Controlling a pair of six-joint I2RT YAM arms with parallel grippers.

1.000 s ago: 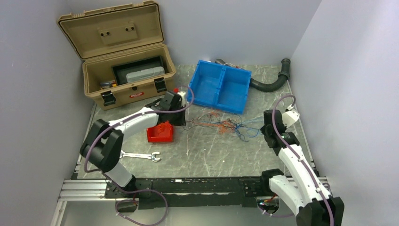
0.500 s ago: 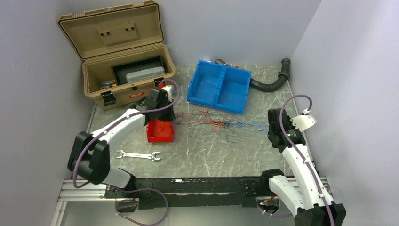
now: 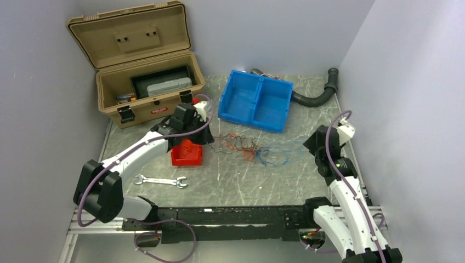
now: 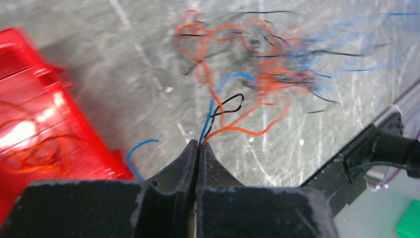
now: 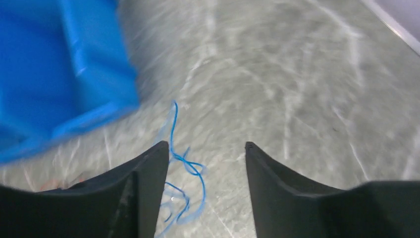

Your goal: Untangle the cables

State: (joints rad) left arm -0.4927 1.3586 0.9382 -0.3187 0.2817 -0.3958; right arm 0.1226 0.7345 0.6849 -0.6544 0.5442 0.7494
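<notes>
Mid-pull on the cables [image 3: 249, 148] heaped at centre of the overhead frame, with left gripper [image 4: 198, 145] clamped on blue, black and orange strands and right gripper [image 5: 206, 147] spread, empty, above a loose blue loop — next, probably: closing on that loop, drawing apart gently.

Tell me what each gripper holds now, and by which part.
The left gripper pinches the cables by loose strands, orange, blue and black, at the edge of the bunch. The right gripper is open and holds nothing.
</notes>
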